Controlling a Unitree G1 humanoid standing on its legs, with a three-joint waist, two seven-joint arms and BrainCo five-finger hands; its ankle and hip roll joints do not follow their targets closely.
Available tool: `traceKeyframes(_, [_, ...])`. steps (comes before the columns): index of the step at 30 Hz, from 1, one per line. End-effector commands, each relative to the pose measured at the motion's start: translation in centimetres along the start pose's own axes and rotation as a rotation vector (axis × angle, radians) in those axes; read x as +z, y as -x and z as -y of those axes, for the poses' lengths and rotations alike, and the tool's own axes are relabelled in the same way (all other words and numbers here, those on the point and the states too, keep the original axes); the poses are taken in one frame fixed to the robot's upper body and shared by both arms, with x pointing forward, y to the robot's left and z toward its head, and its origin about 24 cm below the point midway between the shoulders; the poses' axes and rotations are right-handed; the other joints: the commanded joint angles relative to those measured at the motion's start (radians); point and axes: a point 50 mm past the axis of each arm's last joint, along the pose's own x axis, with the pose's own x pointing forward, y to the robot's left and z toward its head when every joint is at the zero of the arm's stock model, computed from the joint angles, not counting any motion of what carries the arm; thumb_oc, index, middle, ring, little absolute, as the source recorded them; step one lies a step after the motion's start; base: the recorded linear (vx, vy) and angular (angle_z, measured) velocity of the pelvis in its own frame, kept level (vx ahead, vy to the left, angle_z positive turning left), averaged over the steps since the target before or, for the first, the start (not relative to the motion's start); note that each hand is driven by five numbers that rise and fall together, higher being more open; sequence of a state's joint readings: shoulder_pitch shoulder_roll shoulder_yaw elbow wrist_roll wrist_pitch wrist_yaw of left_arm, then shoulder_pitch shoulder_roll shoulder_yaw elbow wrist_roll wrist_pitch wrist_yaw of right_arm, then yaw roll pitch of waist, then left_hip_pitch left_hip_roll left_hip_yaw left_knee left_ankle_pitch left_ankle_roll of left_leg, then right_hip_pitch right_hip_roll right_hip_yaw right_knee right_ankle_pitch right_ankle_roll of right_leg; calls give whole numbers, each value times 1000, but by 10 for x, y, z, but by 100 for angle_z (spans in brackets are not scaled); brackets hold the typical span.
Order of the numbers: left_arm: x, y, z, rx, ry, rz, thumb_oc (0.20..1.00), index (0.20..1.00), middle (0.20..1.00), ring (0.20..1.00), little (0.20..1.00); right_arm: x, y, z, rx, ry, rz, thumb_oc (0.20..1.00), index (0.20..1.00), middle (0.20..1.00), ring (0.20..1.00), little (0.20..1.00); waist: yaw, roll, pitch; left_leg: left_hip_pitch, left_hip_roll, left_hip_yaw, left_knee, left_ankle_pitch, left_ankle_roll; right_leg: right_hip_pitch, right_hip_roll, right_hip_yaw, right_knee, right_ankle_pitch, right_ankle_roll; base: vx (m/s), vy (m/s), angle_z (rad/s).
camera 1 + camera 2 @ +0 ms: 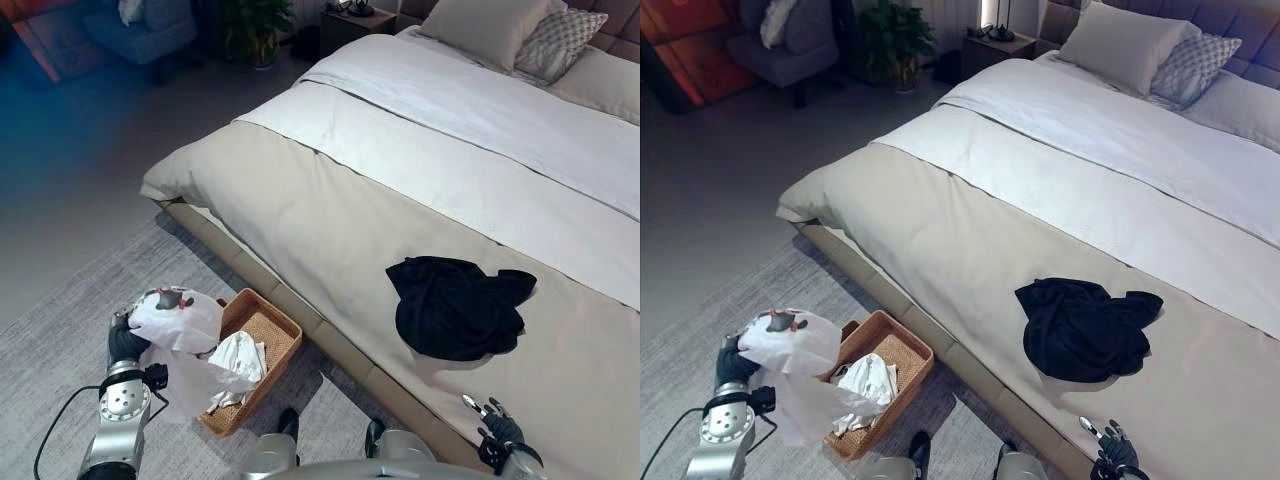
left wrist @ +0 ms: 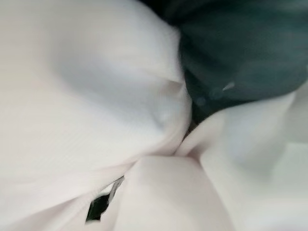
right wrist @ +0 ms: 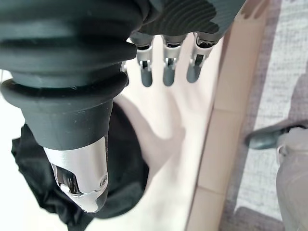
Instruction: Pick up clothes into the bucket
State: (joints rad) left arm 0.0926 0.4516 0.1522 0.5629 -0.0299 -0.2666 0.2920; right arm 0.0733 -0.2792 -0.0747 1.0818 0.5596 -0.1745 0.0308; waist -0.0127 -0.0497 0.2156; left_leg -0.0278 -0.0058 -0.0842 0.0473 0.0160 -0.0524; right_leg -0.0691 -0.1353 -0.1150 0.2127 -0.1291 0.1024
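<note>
A white garment (image 1: 180, 322) hangs bunched in the robot's left hand (image 1: 124, 341), fingers closed in the cloth, just beside the wicker basket (image 1: 283, 335) on the rug at the foot of the bed (image 1: 330, 200); its lower folds trail against the basket's near rim. Another pale piece of clothing (image 1: 238, 362) already lies inside the basket, so the job looks partly done. The held garment has not yet been dropped in, and a black garment (image 1: 455, 305) lies bunched on the bed, well apart from the basket. The right hand (image 3: 166, 62), fingers straight and empty, hovers over the bed's edge just beside the black garment, not touching it.
</note>
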Motion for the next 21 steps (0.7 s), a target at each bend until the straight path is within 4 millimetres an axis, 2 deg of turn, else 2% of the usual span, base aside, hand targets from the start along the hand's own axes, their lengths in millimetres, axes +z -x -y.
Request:
traceKeyframes(1, [40, -23, -16, 73, -32, 179, 200, 200, 200, 200, 200, 18, -3, -14, 33, 49, 102, 1000, 1000, 1000, 1000, 1000, -22, -35, 18, -80, -27, 7, 128, -78, 14, -22, -22, 11, -53, 116, 33, -27, 29, -5])
traceKeyframes(6, [39, -33, -20, 136, 16, 144, 200, 200, 200, 200, 200, 28, -3, -27, 57, 93, 170, 1000, 1000, 1000, 1000, 1000, -38, -48, 58, -128, -19, 29, 161, -80, 14, -70, -16, 36, -51, 131, 35, -39, 38, -16])
traceKeyframes(8, [47, -39, -27, 180, 31, 166, 200, 200, 200, 200, 200, 26, -1, -36, 89, 237, 187, 1000, 1000, 1000, 1000, 1000, -47, -60, 95, -163, -12, 45, 195, -86, 15, -103, -12, 60, -54, 150, 38, -40, 58, -17])
traceKeyframes(9, [47, -39, -27, 181, 31, 166, 200, 200, 200, 200, 200, 26, -1, -36, 89, 237, 187, 1000, 1000, 1000, 1000, 1000, -46, -60, 94, -165, -11, 47, 197, -87, 15, -105, -12, 61, -54, 150, 38, -40, 55, -19])
traceKeyframes(12, [61, -49, -41, 238, 8, 208, 200, 200, 200, 200, 200, 29, 1, -44, 125, 383, 223, 1000, 1000, 1000, 1000, 1000, -54, -85, 138, -223, 5, 69, 251, -100, 14, -150, -8, 98, -64, 178, 44, -43, 45, -34])
traceKeyframes(13, [61, -49, -41, 238, 8, 208, 200, 200, 200, 200, 200, 29, 1, -44, 125, 383, 223, 1000, 1000, 1000, 1000, 1000, -54, -85, 137, -223, 6, 69, 251, -100, 14, -151, -8, 98, -64, 178, 44, -75, 35, -30])
traceKeyframes(14, [71, -54, -48, 263, -1, 243, 200, 200, 200, 200, 200, 34, 0, -47, 120, 377, 243, 1000, 1000, 1000, 1000, 1000, -61, -102, 164, -260, 16, 80, 275, -103, 14, -177, -4, 114, -77, 198, 50, -56, 24, -21])
traceKeyframes(15, [71, -54, -48, 263, -1, 244, 200, 200, 200, 200, 200, 34, 0, -47, 121, 376, 243, 1000, 1000, 1000, 1000, 1000, -59, -102, 163, -263, 16, 81, 277, -104, 14, -180, -4, 115, -77, 199, 50, -77, 65, -20])
traceKeyframes(16, [78, -56, -53, 283, 0, 264, 200, 200, 200, 200, 200, 40, -1, -51, 119, 371, 267, 1000, 1000, 1000, 1000, 1000, -62, -115, 178, -289, 24, 92, 294, -111, 18, -199, 1, 133, -93, 214, 56, -33, 72, -19])
traceKeyframes(18, [74, -59, -59, 299, -26, 241, 200, 200, 200, 200, 200, 45, -1, -55, 123, 379, 288, 1000, 1000, 1000, 1000, 1000, -64, -122, 186, -301, 29, 98, 300, -113, 19, -212, 4, 143, -95, 219, 59, -43, 78, -45])
traceKeyframes(19, [85, -65, -67, 315, -58, 269, 200, 200, 200, 200, 200, 60, 0, -62, 147, 375, 354, 1000, 1000, 1000, 1000, 1000, -71, -138, 215, -340, 33, 105, 340, -124, 25, -243, 4, 161, -85, 221, 66, -55, 80, -40])
traceKeyframes(21, [92, -70, -70, 325, -84, 273, 200, 200, 200, 200, 200, 67, 1, -65, 150, 356, 384, 1000, 1000, 1000, 1000, 1000, -75, -145, 244, -379, 29, 101, 379, -137, 31, -275, 3, 165, -57, 212, 66, -55, 82, -16])
